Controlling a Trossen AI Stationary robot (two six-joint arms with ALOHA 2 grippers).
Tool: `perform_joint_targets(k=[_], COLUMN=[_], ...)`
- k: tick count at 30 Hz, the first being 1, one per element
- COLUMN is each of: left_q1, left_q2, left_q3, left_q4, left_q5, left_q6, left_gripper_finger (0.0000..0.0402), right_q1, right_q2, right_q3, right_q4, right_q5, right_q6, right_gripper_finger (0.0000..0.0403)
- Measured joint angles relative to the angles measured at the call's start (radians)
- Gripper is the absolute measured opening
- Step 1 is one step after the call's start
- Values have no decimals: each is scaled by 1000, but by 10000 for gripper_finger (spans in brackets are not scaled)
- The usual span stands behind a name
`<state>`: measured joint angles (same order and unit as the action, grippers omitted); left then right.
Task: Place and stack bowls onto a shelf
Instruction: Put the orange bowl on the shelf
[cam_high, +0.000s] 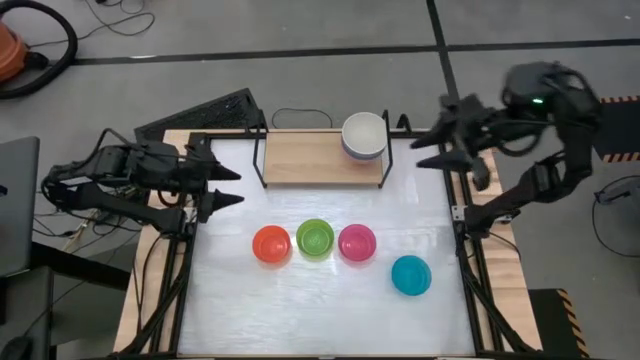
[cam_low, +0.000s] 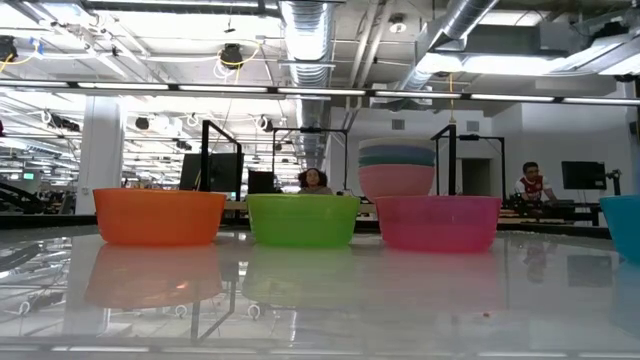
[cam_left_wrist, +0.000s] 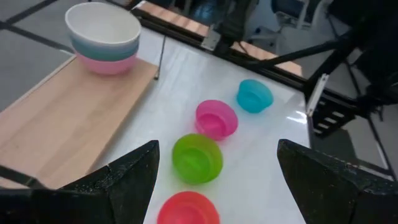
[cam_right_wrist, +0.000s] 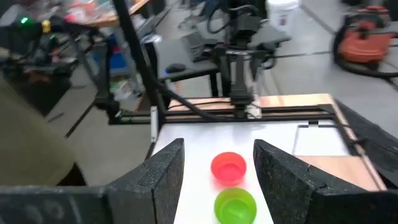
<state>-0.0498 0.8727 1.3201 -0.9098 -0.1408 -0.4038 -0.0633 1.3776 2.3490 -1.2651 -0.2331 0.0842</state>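
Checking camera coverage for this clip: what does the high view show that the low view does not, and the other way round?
Only the high view shows the open left gripper and open right gripper, both at the table's far corners holding nothing, and the shelf plank.

Only the low view shows the stack's side, pink lowest, and people in the room behind.

Both show the stack of bowls, and in front of it the red-orange bowl, lime green bowl, magenta bowl and teal bowl.

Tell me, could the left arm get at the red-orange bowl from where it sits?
Probably yes. The left gripper hangs open and empty at the table's left edge, and the red-orange bowl is the nearest of the row, with bare tabletop between them. The lime green bowl sits close beside it, though.
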Motion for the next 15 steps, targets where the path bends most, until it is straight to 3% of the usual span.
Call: perform_joint_targets(k=[8, 15], left_q1=[-11, -14], left_q2=[-13, 22], left_q3=[0, 0], left_q4=[62, 61], left_q5=[47, -6], left_q6=[-41, -74], left_gripper_finger=[311, 311], right_q1=[178, 197], right_q2=[-180, -305], right_q3=[-169, -517], right_q4=[70, 297], right_q5=[266, 314], right_q6=[54, -36], right_gripper_finger=[219, 219])
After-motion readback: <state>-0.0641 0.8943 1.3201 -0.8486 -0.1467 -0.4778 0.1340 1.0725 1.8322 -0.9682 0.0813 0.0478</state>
